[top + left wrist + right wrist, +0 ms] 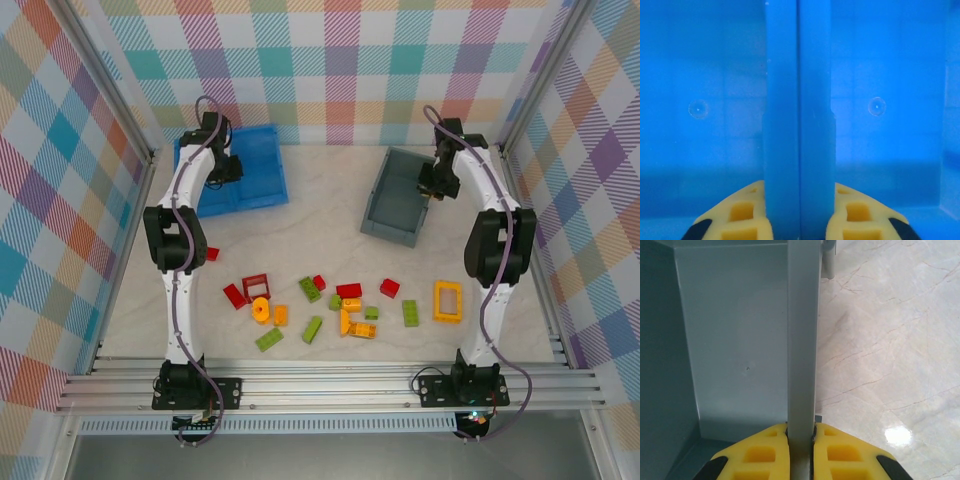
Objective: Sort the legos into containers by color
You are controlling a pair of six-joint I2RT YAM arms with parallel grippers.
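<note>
On the left, the left claw is closed down on the blue bin, its yellow fingers pressed on either side of the centre divider. The compartments I can see either side of it are bare. That is a thin, smooth wall to hang on to. If the arm pulls or lifts, I reckon the bin could pivot on the pinch or slide out. A low drag toward the near edge could catch the small red brick beside the arm.

In the middle, the legos lie loose on the counter, well apart from both bins. Any bin dragged through them would scatter the colours further.

On the right, the right claw is nipped tight on the side wall of the grey bin. It holds one edge only, so a lift would likely tilt the bin.

Both bins sit at the far side, mouths up. The blue one's long axis runs roughly left to right, slightly skewed. The grey one's runs far to near, its near end angled toward the centre.
</note>
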